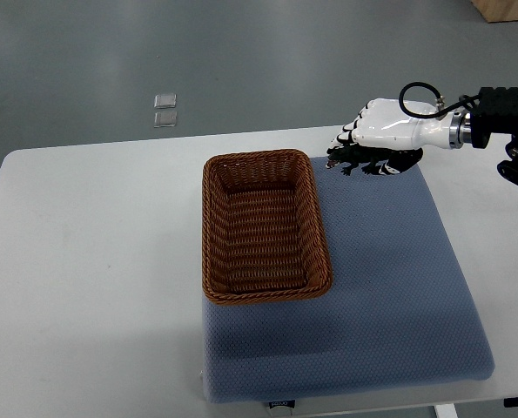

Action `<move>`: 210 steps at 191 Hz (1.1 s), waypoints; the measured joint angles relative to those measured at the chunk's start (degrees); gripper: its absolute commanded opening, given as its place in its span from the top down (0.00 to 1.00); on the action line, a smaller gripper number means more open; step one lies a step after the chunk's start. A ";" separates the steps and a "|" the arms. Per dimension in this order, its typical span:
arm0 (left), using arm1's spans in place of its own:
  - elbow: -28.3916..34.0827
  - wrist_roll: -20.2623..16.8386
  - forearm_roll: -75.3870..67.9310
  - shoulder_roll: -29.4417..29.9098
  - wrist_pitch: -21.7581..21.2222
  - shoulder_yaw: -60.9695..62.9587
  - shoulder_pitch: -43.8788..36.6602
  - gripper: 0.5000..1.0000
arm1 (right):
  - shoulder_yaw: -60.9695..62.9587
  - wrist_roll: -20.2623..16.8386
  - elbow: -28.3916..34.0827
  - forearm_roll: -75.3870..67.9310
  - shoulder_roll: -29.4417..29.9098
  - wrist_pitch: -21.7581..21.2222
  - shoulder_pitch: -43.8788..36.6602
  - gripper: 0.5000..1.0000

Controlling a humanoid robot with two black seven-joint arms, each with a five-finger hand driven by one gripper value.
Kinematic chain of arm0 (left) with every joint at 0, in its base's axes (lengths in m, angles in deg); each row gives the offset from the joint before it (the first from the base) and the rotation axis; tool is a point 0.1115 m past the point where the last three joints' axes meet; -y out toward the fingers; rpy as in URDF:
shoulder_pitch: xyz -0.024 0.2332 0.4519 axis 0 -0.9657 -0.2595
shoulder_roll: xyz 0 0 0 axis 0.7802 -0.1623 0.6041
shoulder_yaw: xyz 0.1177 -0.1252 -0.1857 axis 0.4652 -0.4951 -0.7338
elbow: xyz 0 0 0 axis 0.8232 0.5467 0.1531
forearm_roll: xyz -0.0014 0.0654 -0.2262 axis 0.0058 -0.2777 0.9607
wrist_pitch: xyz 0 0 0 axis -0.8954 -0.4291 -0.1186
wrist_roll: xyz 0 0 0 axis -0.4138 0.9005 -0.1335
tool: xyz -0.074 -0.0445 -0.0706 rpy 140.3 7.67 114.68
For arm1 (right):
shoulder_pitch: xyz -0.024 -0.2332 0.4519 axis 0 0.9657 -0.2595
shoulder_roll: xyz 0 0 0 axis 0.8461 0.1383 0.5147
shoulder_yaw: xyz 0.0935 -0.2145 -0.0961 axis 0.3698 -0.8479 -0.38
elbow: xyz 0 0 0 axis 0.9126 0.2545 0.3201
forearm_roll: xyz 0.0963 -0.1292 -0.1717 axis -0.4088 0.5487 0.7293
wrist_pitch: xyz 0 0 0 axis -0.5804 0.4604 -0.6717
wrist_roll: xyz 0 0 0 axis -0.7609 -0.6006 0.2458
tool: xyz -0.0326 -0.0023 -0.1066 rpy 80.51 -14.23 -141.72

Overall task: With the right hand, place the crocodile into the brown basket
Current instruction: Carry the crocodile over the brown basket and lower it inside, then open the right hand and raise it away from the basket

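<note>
The crocodile (363, 162), a small dark toy, is held in the air above the far edge of the blue mat (389, 287), just right of the basket's far right corner. My right hand (349, 141), white with black joints, comes in from the right edge and lies over the toy. Its fingers curl down onto the toy's front part; the grip itself is partly hidden under the palm. The brown wicker basket (213, 226) stands empty on the mat's left side, its long axis running away from me. My left arm does not show.
The mat lies on a white table (93, 261). Two small clear squares (164, 111) lie on the grey floor beyond the table. A wooden corner (507, 9) shows at the top right.
</note>
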 measured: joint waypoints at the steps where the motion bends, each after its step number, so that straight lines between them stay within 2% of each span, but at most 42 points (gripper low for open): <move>1: 0.00 0.00 0.00 0.00 0.00 0.00 0.00 0.00 | 0.00 0.01 0.01 0.00 0.15 -0.12 -0.12 1.00; 49: 0.00 0.00 0.00 0.00 0.00 0.00 0.00 0.00 | -0.43 -0.34 0.23 0.22 11.12 -5.24 -2.81 1.00; 91: 0.00 0.00 0.00 0.00 0.00 0.00 0.00 0.00 | -1.52 -1.09 -0.45 0.81 18.08 -6.03 -1.27 1.00; 98: 0.00 0.00 0.00 0.00 0.00 0.00 0.00 0.00 | -1.79 -1.51 -0.71 0.83 18.69 -6.03 -1.02 0.91; 130: 0.00 0.00 0.00 0.00 0.00 0.00 0.00 0.00 | -2.56 -3.62 -2.46 0.84 20.40 -5.97 0.57 0.75; 142: 0.00 0.00 0.00 0.00 0.00 0.00 0.00 0.00 | -2.61 -3.76 -3.18 0.85 20.73 -5.95 0.80 0.60; 153: 0.00 0.00 0.00 0.00 0.00 0.00 0.00 0.00 | -2.62 -3.80 -3.83 0.79 20.89 -5.86 1.03 0.37; 155: 0.00 0.00 0.00 0.00 0.00 0.00 0.00 0.00 | -2.63 -3.80 -3.90 0.77 20.90 -5.84 1.06 0.37; 168: 0.00 0.00 0.00 0.00 0.00 0.00 0.00 0.00 | -2.63 -3.80 -4.16 0.59 20.91 -5.75 1.22 0.18; 184: 0.00 0.00 0.00 0.00 0.00 0.00 0.00 0.00 | -2.63 -3.80 -4.25 0.39 20.79 -5.49 1.47 0.14; 210: 0.00 0.00 0.00 0.00 0.00 0.00 0.00 0.00 | -2.38 -3.80 -4.19 0.00 20.41 -5.13 1.52 0.14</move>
